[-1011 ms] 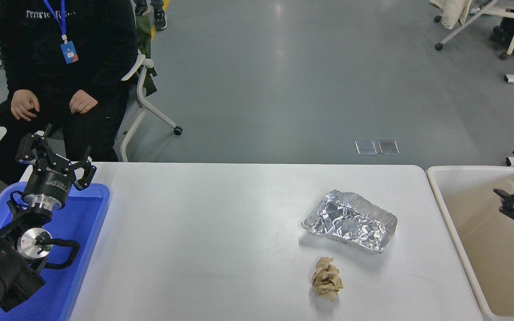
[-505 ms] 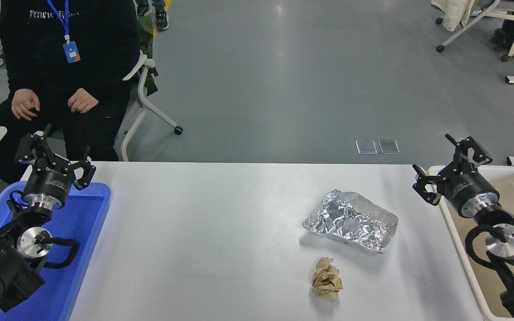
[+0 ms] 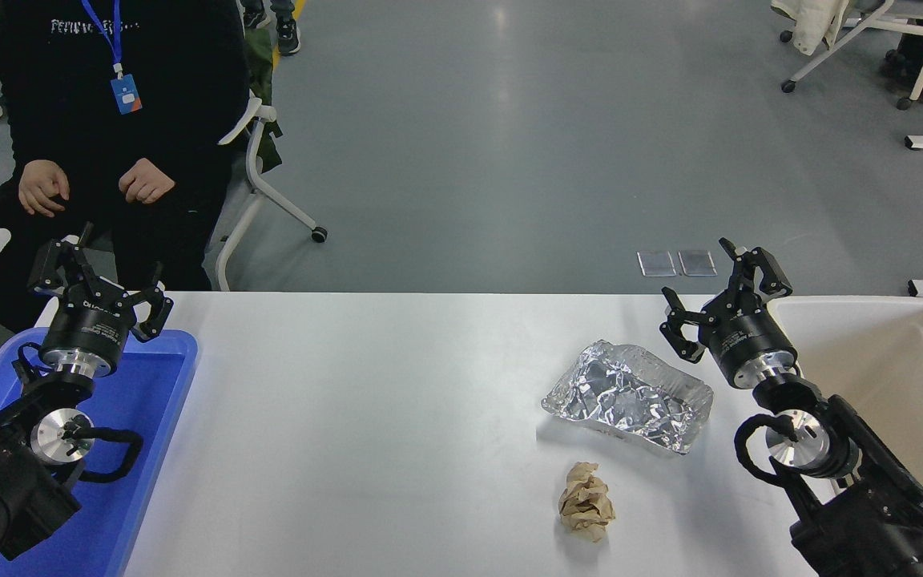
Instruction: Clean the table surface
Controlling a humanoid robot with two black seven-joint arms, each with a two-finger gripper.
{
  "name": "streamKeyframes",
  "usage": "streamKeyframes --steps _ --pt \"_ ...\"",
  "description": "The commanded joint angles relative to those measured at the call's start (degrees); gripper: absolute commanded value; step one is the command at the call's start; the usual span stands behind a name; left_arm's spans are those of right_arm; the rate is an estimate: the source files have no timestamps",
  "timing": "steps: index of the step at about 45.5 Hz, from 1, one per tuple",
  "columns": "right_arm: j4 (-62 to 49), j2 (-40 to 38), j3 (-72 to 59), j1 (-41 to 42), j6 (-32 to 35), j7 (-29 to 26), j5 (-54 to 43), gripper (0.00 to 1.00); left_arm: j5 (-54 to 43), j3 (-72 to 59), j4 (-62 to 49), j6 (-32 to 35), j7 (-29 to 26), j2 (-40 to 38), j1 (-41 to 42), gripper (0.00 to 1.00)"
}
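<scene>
The white table surface (image 3: 365, 417) carries a crumpled silver foil tray (image 3: 628, 396) right of centre and a crumpled brown paper ball (image 3: 586, 506) in front of it. My right gripper (image 3: 723, 293) hangs open and empty above the table's far right edge, just right of and beyond the foil tray. Over the far end of the blue tray (image 3: 137, 449), my left gripper (image 3: 99, 271) stays parked with its fingers spread and nothing in them.
A beige tub (image 3: 902, 385) stands against the table's right end. A person in black sits at the far left beside a white chair (image 3: 257, 172), hands on lap. More chairs stand at the far right.
My right arm has swung in from the right edge over the beige tub to the table's far right, near the foil tray. The left arm has not moved.
</scene>
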Motion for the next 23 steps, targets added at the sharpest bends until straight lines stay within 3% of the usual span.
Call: streamKeyframes --steps 1,23 --pt "-4.59 2.06 -0.14 3.24 -0.39 3.05 -1.35 1.0 -0.01 0.0 -0.06 0.0 0.0 0.0 0.0 1.0" --pt "-4.33 2.59 -0.06 3.59 -0.57 3.14 -0.39 1.0 0.08 0.0 0.03 0.0 0.0 0.0 0.0 1.0"
